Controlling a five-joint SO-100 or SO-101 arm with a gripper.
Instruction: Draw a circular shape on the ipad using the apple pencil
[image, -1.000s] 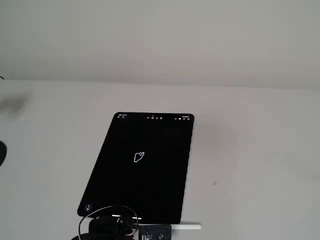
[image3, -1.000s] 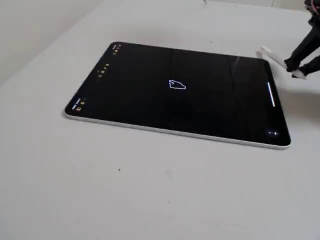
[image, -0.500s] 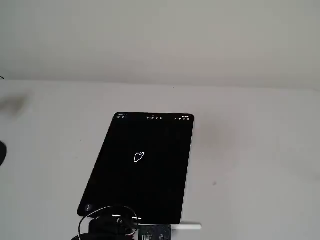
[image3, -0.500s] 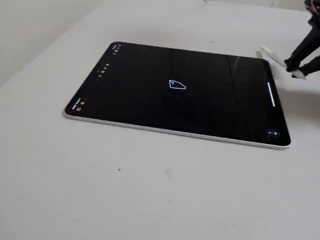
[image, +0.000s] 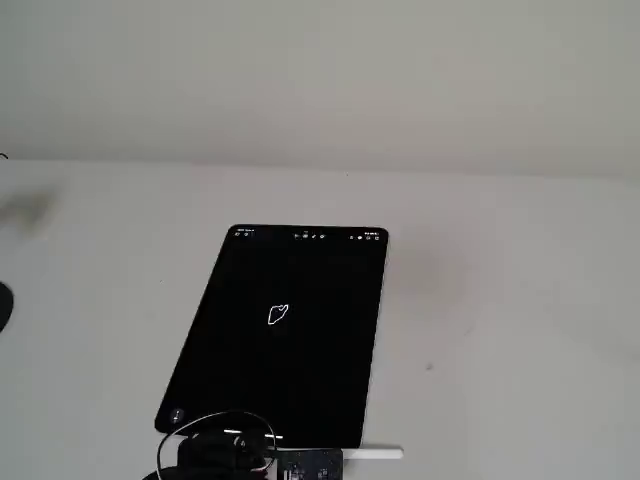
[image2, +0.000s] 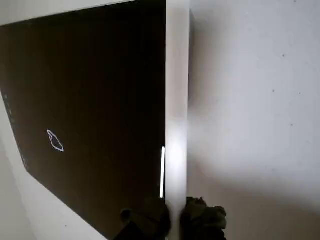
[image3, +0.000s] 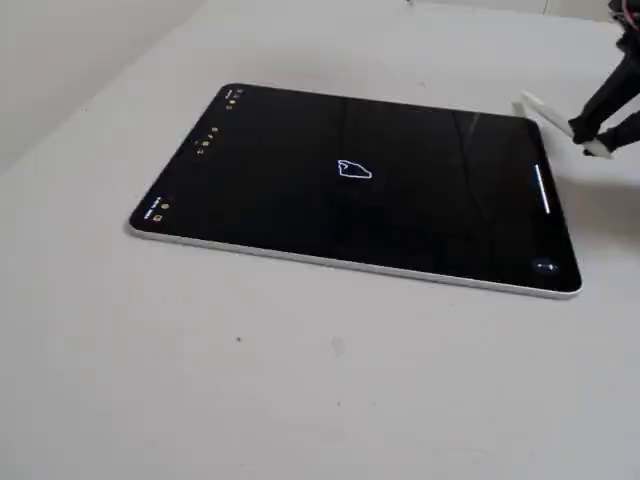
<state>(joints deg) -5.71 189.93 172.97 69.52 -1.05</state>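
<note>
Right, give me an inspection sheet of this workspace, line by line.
Surface: pale table, a few small specks.
Job's things: ipad flat, screen black; circular shape, lopsided, closed, near mid-screen; apple pencil off the screen beside the tablet's short edge.
Clutter: dark rounded object at the table's left edge.
Grippers: gripper shut on the pencil.
Cables: white loop at the arm, over the tablet's near edge.
Surroundings: plain pale wall.

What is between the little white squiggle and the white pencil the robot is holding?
Only bare black screen of the ipad, then its pale edge. In a fixed view, nothing else lies between the circular shape and the apple pencil held by the gripper.
</note>
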